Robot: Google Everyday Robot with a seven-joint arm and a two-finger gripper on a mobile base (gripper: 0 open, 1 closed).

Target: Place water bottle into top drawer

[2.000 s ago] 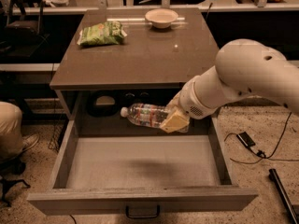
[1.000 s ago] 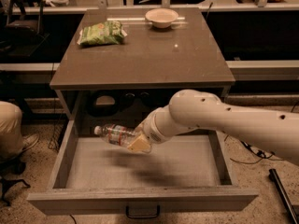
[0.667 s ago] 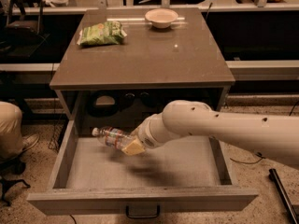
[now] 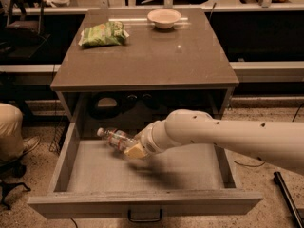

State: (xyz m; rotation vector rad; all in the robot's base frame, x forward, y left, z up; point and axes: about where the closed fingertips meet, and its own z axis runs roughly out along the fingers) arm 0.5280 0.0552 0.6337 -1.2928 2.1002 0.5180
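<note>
Now the gripper [image 4: 135,150], fingers opening around the water bottle [image 4: 113,138], hangs low inside the top drawer [image 4: 190,171]; the bottle's long axis points from the fingers toward ten o'clock, cap first.

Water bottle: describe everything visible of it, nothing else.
The water bottle is small, of clear ribbed plastic, with a white cap and a colourful band around its middle. It is tilted almost onto its side, cap pointing left and slightly up, inside the open top drawer over the left part of the pale floor. The gripper is releasing its base end. Whether it touches the floor is unclear.
</note>
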